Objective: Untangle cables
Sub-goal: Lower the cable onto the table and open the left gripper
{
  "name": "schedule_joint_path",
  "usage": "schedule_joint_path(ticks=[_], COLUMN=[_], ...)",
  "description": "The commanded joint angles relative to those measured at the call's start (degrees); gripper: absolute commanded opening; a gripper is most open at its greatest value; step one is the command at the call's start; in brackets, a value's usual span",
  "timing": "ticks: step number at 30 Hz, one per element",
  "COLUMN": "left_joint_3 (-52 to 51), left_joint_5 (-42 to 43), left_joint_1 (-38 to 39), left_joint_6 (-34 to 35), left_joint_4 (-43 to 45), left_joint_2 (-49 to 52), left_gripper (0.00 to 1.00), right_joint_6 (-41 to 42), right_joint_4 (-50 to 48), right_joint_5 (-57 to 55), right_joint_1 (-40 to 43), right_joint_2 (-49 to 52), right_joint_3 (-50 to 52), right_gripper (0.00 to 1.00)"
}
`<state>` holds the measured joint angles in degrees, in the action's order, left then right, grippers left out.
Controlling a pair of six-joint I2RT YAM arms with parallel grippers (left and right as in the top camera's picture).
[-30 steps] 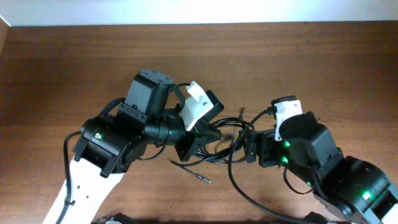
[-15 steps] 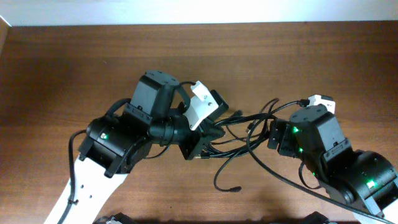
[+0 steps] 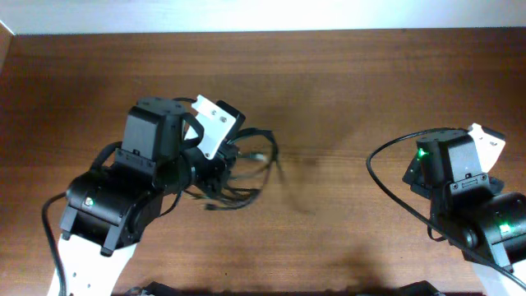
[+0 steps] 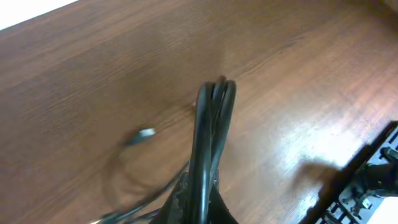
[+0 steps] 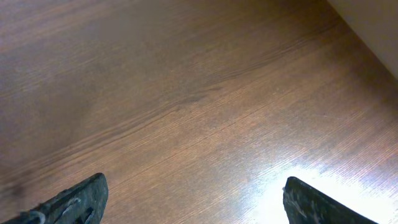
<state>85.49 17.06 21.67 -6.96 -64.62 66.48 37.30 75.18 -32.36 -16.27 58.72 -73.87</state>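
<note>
Tabletop (image 3: 345, 90): dark brown wood grain, filling every view, with a pale wall strip (image 3: 263, 15) along the far edge in the overhead view.

Cables (image 3: 251, 168): thin black cords in loose loops, left of centre in the overhead view, just beside the left wrist. Seen from the left wrist (image 4: 210, 124) as several strands bunched side by side, running up out of the grasp and bending over at the top. Other loops trailing off to the lower left, too blurred to follow.

Plug (image 4: 146, 132): small pale-tipped connector at one cord end, blurred, left of the bunched strands. Touching the wood or not — cannot tell.

Left fingers (image 4: 181, 202): closed tight on the bunch of cables at the bottom edge of the left wrist view. Mostly hidden under the wrist from overhead.

Right fingers (image 5: 74, 198): spread wide, one dark tip at each lower corner of the right wrist view, only bare wood between them — holding nothing. Well apart from the cables.

Left arm (image 3: 115, 210): black and white housing with a green light, at the lower left, reaching toward centre.

Right arm (image 3: 468, 201): at the far right, green lights lit.

Arm cable (image 3: 380, 177): thicker black cord arcing out from the right arm's left side.

Glare (image 5: 298, 183): bright patch on the wood near the right fingers.
</note>
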Motion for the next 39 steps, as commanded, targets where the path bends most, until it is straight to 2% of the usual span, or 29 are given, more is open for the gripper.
schedule_joint_path(ticks=[1, 4, 7, 10, 14, 17, 18, 19, 20, 21, 25, 31, 33, 34, 37, 39], left_joint_3=[0.87, 0.87, 0.87, 0.85, 0.85, 0.85, 0.85, 0.85, 0.85, 0.85, 0.85, 0.85, 0.85, 0.85, 0.85, 0.85], left_joint_5=[-0.37, -0.35, -0.37, -1.09, -3.13, -2.91, -2.82, -2.19, 0.46, 2.93, 2.89, 2.89, 1.84, -2.60, -18.34, -24.63], left_joint_1=[-0.20, -0.20, -0.20, -0.20, -0.20, -0.20, -0.20, -0.20, -0.20, -0.20, -0.20, -0.20, -0.22, -0.20, -0.22, -1.38], left_joint_6=[1.53, 2.47, 2.49, 2.49, 5.42, 11.72, 15.54, 17.35, 17.66, 17.64, 17.66, 17.66, 17.68, 20.39, 33.57, 37.55], left_joint_4=[0.26, 0.28, 0.31, 0.52, 2.40, 5.75, 7.43, 8.15, 8.48, 7.96, 4.87, 2.93, 1.38, -0.48, -6.03, -8.11], left_joint_2=[-0.61, -0.61, -0.59, -0.09, 2.54, 6.40, 8.87, 10.60, 12.79, 16.22, 21.97, 22.64, 22.53, 22.53, 22.53, 22.53], left_gripper=[0.00, 0.00, 0.00, 0.00, 0.00, 0.02, 0.28, 0.46, 0.99, 0.99, 0.99, 0.99, 0.99, 0.99, 0.99, 0.99], right_joint_6=[0.46, 0.39, -6.34, -7.10, -8.59, -8.61, -8.66, -8.66, -8.61, -8.68, -10.14, -10.97, -11.63, -15.23, -19.41, -19.56], right_joint_4=[0.07, 0.07, -0.98, -1.73, -3.50, -4.52, -4.44, -4.44, -4.44, -4.39, -3.45, -3.39, -3.32, -2.80, -2.25, -1.84], right_joint_5=[1.29, 5.22, 12.39, 20.28, 26.43, 27.67, 27.69, 27.69, 27.89, 28.61, 29.16, 29.16, 29.38, 31.12, 33.48, 33.70], right_joint_1=[0.28, 0.26, 0.22, 0.22, 0.22, 0.22, 0.22, 0.22, 0.22, 0.22, 0.22, 0.22, 0.22, 0.22, 0.22, 0.17], right_joint_2=[-0.07, -0.07, -0.04, -0.07, -0.07, -0.07, -0.07, -0.07, -0.07, -0.07, -0.07, -0.07, -0.07, 0.15, 0.96, 2.97], right_joint_3=[0.35, 0.35, 0.35, 0.35, 0.35, 0.35, 0.35, 0.35, 0.35, 0.35, 0.37, 0.37, 0.52, 0.66, 1.29, 2.12], right_gripper=[0.89, 0.89, 0.89, 0.89, 0.89, 0.89, 0.89, 0.89, 0.89, 0.89, 0.89, 0.89, 0.92, 0.93, 0.93, 0.94])
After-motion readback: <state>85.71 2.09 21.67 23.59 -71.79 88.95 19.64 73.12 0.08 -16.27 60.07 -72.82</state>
